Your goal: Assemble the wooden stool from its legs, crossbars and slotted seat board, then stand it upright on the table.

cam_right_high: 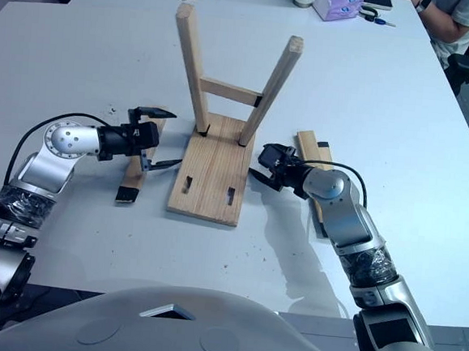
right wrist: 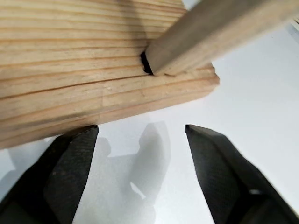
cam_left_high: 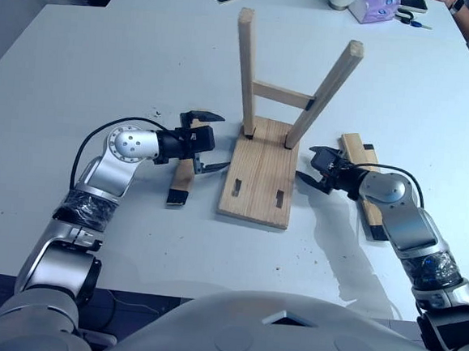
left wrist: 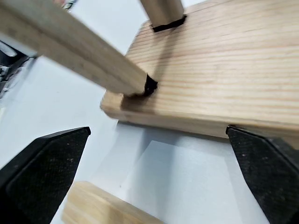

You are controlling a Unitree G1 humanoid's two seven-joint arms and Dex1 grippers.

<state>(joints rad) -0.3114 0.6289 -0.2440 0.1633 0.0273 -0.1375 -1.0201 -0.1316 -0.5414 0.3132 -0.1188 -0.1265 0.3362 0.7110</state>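
Pale, matt, grainy wood seat board (cam_left_high: 259,177) on smooth white table (cam_left_high: 105,60)

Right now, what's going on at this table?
A robot is midway through building a stool. The seat board lies flat with two legs and a crossbar standing in its far slots; the near slots are empty. The left hand and right hand, both open, flank the board. One loose piece lies by the left hand, two more by the right.

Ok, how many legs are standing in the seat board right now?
2. The left leg stands in the far-left slot of the seat board, the right leg in its far-right slot, a crossbar between them. The two near slots are empty.
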